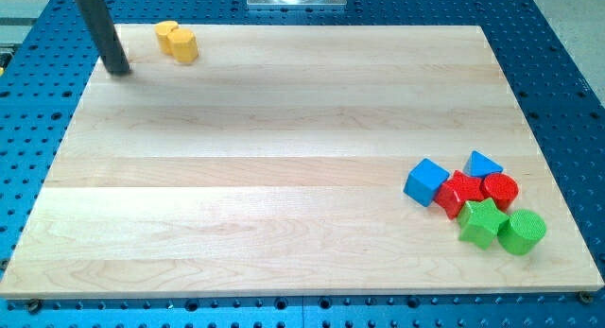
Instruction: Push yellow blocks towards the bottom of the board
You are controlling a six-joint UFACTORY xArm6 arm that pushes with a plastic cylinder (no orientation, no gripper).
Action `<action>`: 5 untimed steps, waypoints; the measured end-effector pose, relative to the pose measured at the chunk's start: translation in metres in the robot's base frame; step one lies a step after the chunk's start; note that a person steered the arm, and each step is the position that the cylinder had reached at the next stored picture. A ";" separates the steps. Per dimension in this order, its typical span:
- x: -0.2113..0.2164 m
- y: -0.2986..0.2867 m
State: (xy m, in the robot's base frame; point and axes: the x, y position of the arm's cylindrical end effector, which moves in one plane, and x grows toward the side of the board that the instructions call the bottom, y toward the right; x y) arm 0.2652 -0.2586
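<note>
My tip (120, 71) rests on the board (265, 158) near its top-left corner. I have no jaws to open or close, only the bare rod, and it holds nothing. Just to the right of my tip, apart from it, sit the two yellow blocks: a yellow cylinder (166, 32) at the board's top edge and a yellow hexagon (184, 46) touching it on its lower right. Far from these, near the board's bottom-right corner, the other blocks cluster together. A blue cube (426, 181) is leftmost, with a red star (459, 192) against its right side, a blue triangle (483, 164) above the star, and a red cylinder (500, 188) right of it. Below the star sit a green star (480, 222) and a green cylinder (522, 232).
</note>
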 end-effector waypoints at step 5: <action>-0.051 0.097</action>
